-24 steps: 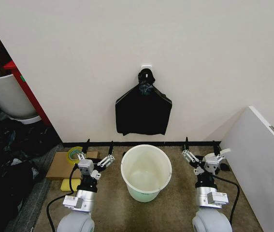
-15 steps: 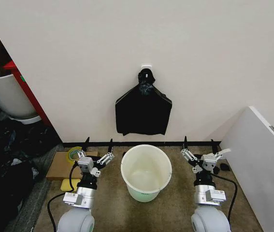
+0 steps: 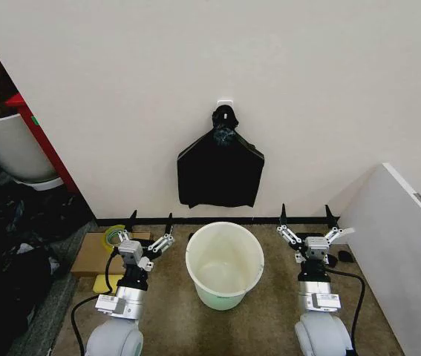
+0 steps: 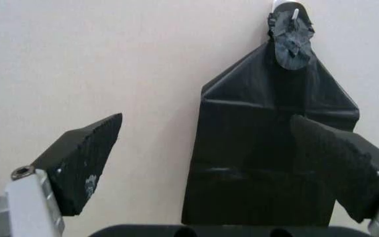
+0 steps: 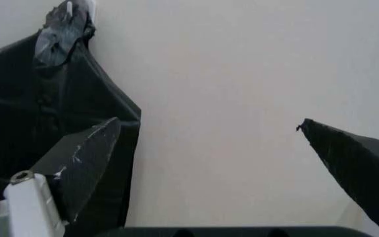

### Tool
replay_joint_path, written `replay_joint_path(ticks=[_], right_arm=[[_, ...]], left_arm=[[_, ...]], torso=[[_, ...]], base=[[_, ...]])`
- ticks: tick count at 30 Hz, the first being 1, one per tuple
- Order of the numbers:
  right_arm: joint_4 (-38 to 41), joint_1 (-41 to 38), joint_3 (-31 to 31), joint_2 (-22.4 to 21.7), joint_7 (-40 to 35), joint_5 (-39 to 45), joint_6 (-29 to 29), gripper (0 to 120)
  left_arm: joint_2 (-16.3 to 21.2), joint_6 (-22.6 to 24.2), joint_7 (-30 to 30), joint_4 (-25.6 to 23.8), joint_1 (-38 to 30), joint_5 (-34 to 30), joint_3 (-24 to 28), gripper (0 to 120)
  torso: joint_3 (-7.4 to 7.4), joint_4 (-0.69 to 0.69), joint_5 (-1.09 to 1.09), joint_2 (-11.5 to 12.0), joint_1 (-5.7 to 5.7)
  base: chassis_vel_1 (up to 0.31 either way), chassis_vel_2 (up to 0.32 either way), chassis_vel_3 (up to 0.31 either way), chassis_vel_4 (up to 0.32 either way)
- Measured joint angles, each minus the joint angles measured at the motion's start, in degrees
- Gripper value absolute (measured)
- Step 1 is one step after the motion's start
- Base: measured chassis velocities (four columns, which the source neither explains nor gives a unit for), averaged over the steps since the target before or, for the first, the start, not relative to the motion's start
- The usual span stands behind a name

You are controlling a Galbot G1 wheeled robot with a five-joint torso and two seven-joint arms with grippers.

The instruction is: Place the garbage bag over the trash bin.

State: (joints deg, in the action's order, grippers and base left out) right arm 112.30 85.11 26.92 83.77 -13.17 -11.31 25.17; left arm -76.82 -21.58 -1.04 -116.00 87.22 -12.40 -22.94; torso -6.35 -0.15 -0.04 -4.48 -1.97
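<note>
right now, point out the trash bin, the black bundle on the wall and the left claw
trash bin (image 3: 253, 245): head view, on its rolled rim
black bundle (image 3: 220, 176): head view, on its flat body
left claw (image 3: 151, 220): head view, midway between its open fingertips

No readable text, label, brand, number or sign on anything in view.

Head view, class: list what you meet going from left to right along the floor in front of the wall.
Roll of yellow tape → left gripper, open → trash bin → right gripper, open → white panel leaning at the right edge.
</note>
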Motion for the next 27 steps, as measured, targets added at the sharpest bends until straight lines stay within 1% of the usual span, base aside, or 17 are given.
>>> replay_joint_path(ticks=[3,4,5,7,8,9,11,12,13,15,16,17,20,21,23,27], right_arm=[[-0.9,-0.8,0.3,-0.6,0.5,-0.2,0.3,100],[-1.7,-2.3,-0.6,-1.9,1.5,2.3,-0.2,100],[-2.3,-4.2,-2.4,-3.0,3.0,7.8,-1.0,100],[-5.0,-10.5,-8.1,-4.8,4.4,23.7,-3.9,100],[-5.0,-10.5,-8.1,-4.8,4.4,23.7,-3.9,100],[-7.0,-13.9,-9.9,-5.3,5.7,30.0,-4.5,100],[-9.6,-18.2,-12.0,-6.1,8.8,38.8,-4.9,100],[-11.2,-21.4,-13.7,-6.5,11.0,46.5,-5.7,100],[-11.2,-21.4,-13.7,-6.5,11.0,46.5,-5.7,100],[-12.7,-25.8,-16.0,-6.2,12.7,57.9,-7.1,100],[-13.5,-28.2,-16.9,-5.3,13.0,64.3,-7.9,100],[-13.5,-28.2,-16.9,-5.3,13.0,64.3,-7.9,100],[-13.6,-33.3,-17.7,-2.2,11.1,77.0,-10.3,100],[-13.6,-33.3,-17.7,-2.2,11.1,77.0,-10.3,100],[-13.4,-35.3,-17.8,-1.0,10.4,79.7,-11.1,100],[-14.2,-37.5,-18.8,0.1,9.9,79.8,-12.0,100]], left_arm=[[-0.2,0.1,0.0,0.0,-0.1,0.0,0.0,100],[-0.4,0.1,0.0,0.0,0.0,0.0,-0.1,100],[-0.5,0.0,0.0,-0.2,0.1,0.0,-0.5,100],[-0.6,-0.2,-0.2,-0.6,0.9,-0.1,-2.2,100],[-0.6,-0.2,-0.2,-0.6,0.9,-0.1,-2.2,100],[-0.4,-0.4,-0.3,-0.6,1.3,-0.5,-3.4,100],[-0.1,-0.9,-0.7,-0.2,1.7,-1.0,-5.0,100],[0.1,-1.2,-1.1,0.4,2.0,-1.2,-6.4,100],[0.1,-1.2,-1.1,0.4,2.0,-1.2,-6.4,100],[0.1,-1.8,-1.7,1.0,2.2,-1.3,-8.0,100],[0.0,-1.9,-1.9,1.2,2.5,-1.3,-8.6,100],[0.0,-1.9,-1.9,1.2,2.5,-1.3,-8.6,100],[-0.5,-2.2,-2.4,1.2,3.3,-0.8,-9.4,100],[-0.5,-2.2,-2.4,1.2,3.3,-0.8,-9.4,100],[-0.7,-2.4,-2.6,1.1,3.7,-0.2,-9.7,100],[-0.9,-2.8,-2.9,1.0,4.2,0.4,-10.1,100]], torso=[[0.0,-0.01,0.01,0.0,0.0],[0.0,-0.01,0.0,0.0,0.0],[0.0,-0.02,-0.01,0.0,0.0],[0.0,0.0,0.0,0.0,0.0],[0.0,0.0,0.0,0.0,0.0],[-0.01,0.02,0.0,0.0,0.0],[-0.01,0.03,0.01,0.0,0.0],[-0.01,0.02,-0.01,0.0,0.0],[-0.01,0.02,-0.01,0.0,0.0],[-0.01,0.01,-0.01,0.0,0.0],[-0.01,0.01,-0.01,0.0,0.0],[-0.01,0.01,-0.01,0.0,0.0],[-0.01,0.01,-0.01,0.0,0.0],[-0.01,0.01,-0.01,0.0,0.0],[-0.01,0.01,-0.01,0.0,0.0],[0.0,0.0,-0.01,0.0,0.0]], base=[[0.0,0.0,0.0,0.0],[0.0,0.0,0.0,0.0],[0.0,0.0,0.0,0.0],[0.0,0.0,0.0,0.0],[0.0,0.0,0.0,0.0],[0.0,0.0,0.0,0.0],[0.0,0.0,0.0,0.0],[0.0,0.0,0.0,0.0],[0.0,0.0,0.0,0.0],[0.0,0.0,0.0,0.0],[0.0,0.0,0.0,0.0],[0.0,0.0,0.0,0.0],[0.0,0.0,0.0,0.0],[0.0,0.0,0.0,0.0],[0.0,0.0,0.0,0.0],[0.0,0.0,0.0,0.0]])
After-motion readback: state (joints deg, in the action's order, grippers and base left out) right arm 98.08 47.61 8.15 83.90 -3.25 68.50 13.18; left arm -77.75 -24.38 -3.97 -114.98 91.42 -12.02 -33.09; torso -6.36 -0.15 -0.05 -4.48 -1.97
